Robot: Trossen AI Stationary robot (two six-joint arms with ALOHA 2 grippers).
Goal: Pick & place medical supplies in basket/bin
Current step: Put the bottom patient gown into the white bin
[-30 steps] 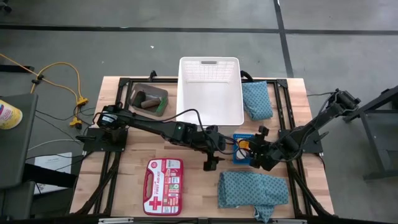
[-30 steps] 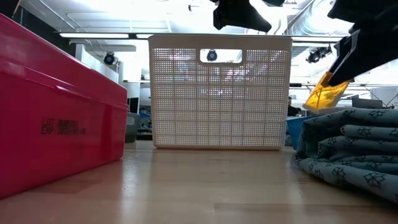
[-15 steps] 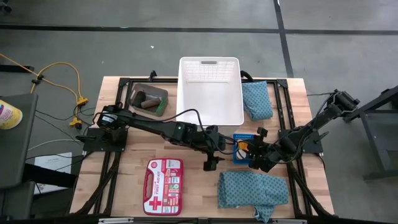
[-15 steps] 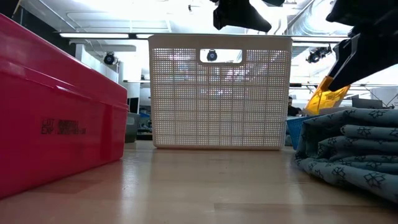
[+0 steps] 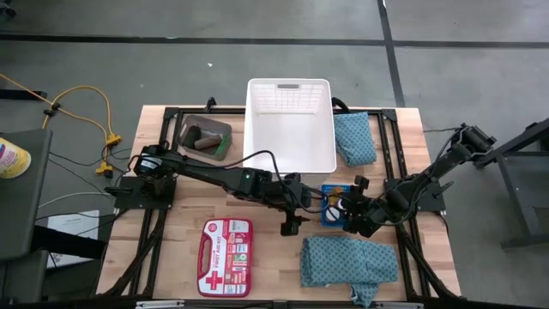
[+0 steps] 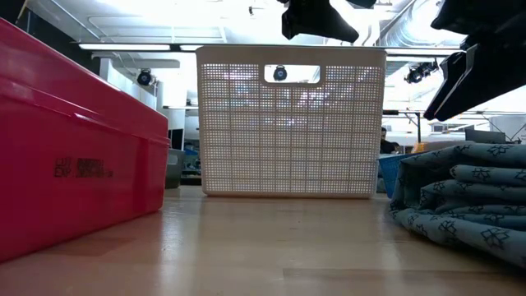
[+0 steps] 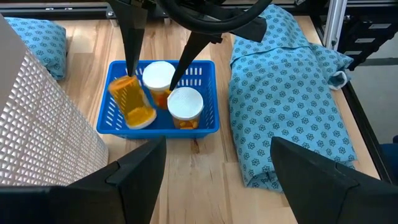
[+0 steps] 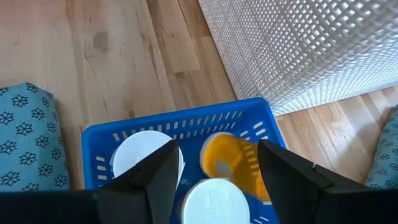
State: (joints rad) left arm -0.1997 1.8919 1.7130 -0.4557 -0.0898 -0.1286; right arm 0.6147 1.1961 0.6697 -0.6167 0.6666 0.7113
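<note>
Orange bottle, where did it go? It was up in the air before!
The right end effector opened and let go of the orange plastic bottle, which dropped into the flat blue plastic tray and lies tilted there. The left end effector, large white latticed basket and teal patterned cloths stayed put.

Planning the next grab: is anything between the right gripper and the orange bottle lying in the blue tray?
Nothing visible blocks it. The right gripper is open directly over the blue tray, its fingers straddling the tipped orange bottle. Two white-capped bottles crowd right beside it. The left gripper waits nearby, open.
</note>
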